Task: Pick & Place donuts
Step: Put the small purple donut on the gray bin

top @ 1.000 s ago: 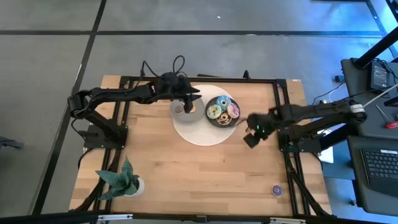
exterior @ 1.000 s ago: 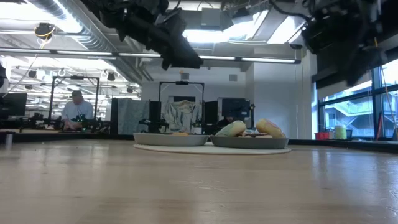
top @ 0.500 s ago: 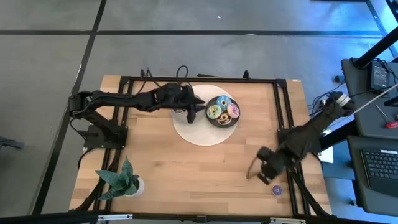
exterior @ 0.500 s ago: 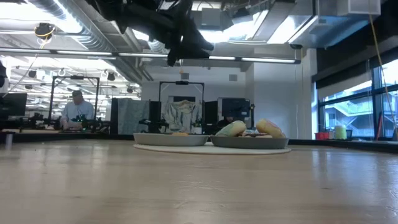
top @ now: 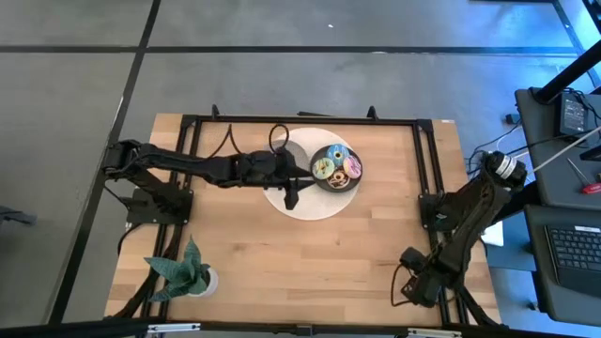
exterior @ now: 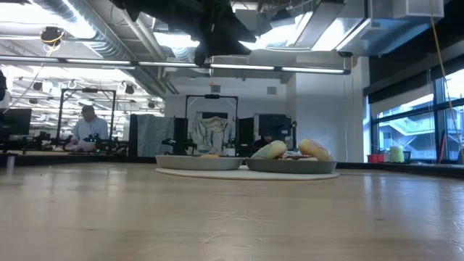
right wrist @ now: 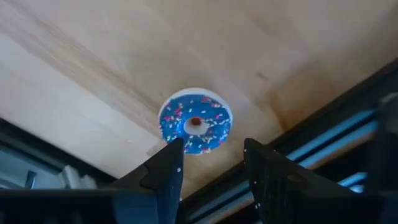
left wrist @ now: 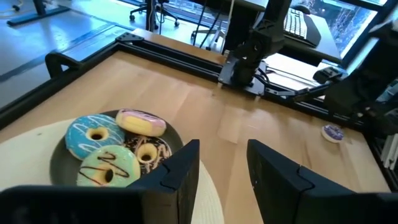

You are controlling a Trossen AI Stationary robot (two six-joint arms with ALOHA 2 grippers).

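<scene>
Right gripper (right wrist: 208,168), fingers apart, hovers over a blue sprinkled donut (right wrist: 195,122) at the table's near right corner. Farther off, left gripper (left wrist: 222,167), fingers apart and empty, above the white mat beside a dark plate (left wrist: 61,163) holding four donuts (left wrist: 118,149).

The table (top: 310,249) was pale wood with a smooth satin finish, framed by matt black metal rails (top: 300,120). The donuts (left wrist: 115,149) wore glossy icing, and one blue donut (right wrist: 195,124) carried sprinkles.
</scene>
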